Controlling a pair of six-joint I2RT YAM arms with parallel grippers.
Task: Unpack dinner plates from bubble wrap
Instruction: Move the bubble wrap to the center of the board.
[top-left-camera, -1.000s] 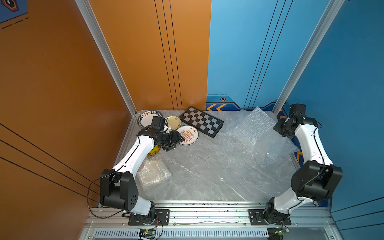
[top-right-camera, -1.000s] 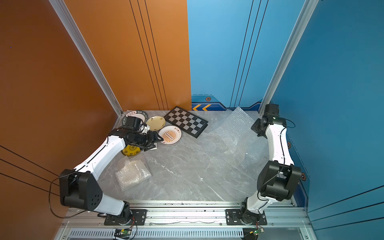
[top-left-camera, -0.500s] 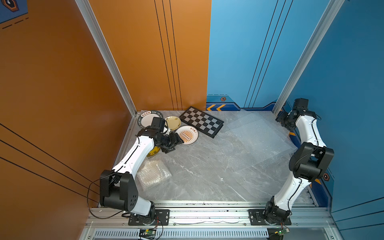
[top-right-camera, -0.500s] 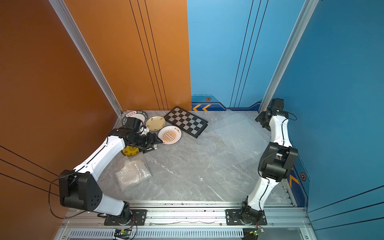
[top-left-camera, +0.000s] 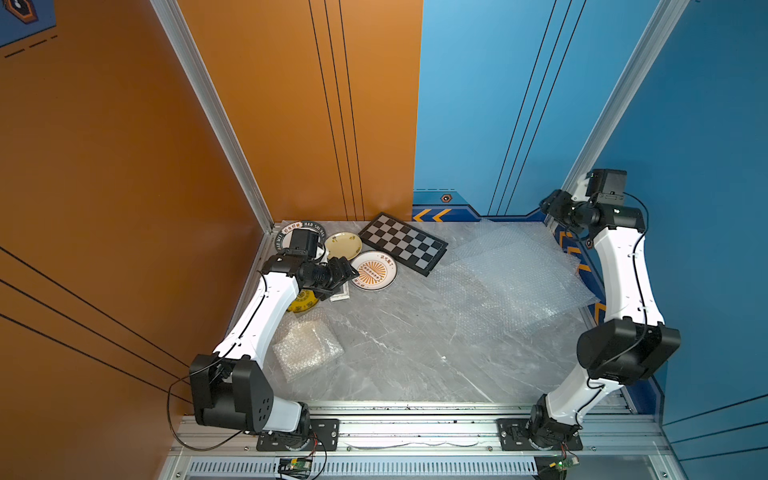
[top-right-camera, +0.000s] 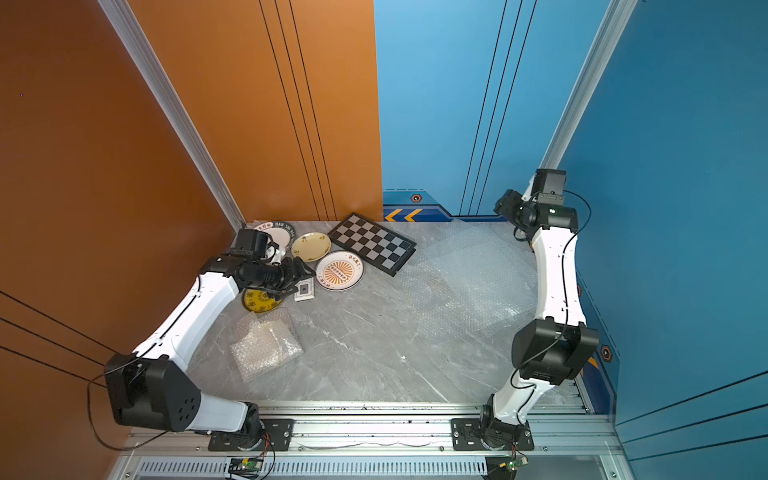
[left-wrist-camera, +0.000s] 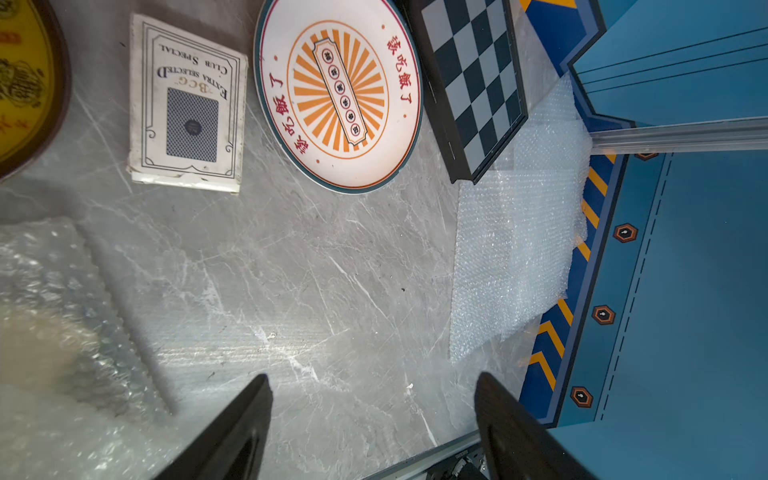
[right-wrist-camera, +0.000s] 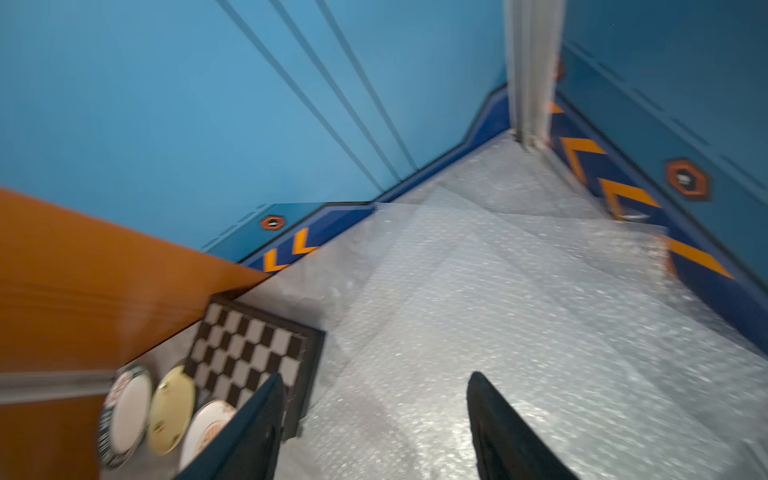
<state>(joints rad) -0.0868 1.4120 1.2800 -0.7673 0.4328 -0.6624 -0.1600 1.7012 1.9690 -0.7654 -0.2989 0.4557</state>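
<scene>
Three bare dinner plates lie at the back left: pale yellow floral (top-left-camera: 343, 245), orange sunburst (top-left-camera: 372, 271) and dark-rimmed yellow (top-left-camera: 302, 301). A fourth, the lettered-rim plate (top-left-camera: 291, 232), is partly under my left arm. A bubble wrap bundle (top-left-camera: 306, 347) with something cream inside lies near the front left. Flat bubble wrap sheets (top-left-camera: 519, 278) cover the right side. My left gripper (top-left-camera: 347, 270) hovers open and empty beside the sunburst plate (left-wrist-camera: 338, 95). My right gripper (top-left-camera: 548, 205) hangs open and empty, high in the back right corner above the sheets (right-wrist-camera: 498, 311).
A black-grey checkerboard (top-left-camera: 403, 243) lies at the back centre, one corner next to the sunburst plate. A white card box (left-wrist-camera: 187, 104) sits between the sunburst and dark-rimmed yellow plates. Walls close in the left, back and right sides.
My right gripper opened and let go of the raised bubble wrap sheet, which dropped flat onto the other sheets. The right arm pulled back towards the corner. The left arm barely moved.
</scene>
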